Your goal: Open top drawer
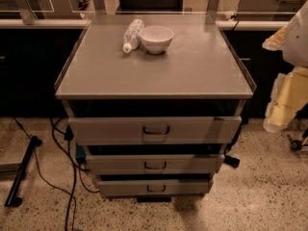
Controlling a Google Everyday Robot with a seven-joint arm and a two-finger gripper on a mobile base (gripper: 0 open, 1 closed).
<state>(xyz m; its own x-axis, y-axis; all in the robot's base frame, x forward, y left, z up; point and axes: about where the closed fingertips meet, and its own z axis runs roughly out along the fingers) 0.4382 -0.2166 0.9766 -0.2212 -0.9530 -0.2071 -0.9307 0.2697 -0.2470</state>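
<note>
The gripper point(284, 102) hangs off the tabletop's point(202, 71) front-right corner — open or closed, I cannot tell — well apart from the top drawer's point(106, 129) handle point(156, 129), seemingly awaiting its approach.

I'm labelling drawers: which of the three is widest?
The top drawer, right under the cabinet top: its front is wider and taller than the middle drawer and the bottom drawer. The gripper hangs off to the right, touching none.

No legible text, pincer point(276, 120) at right edge
</note>
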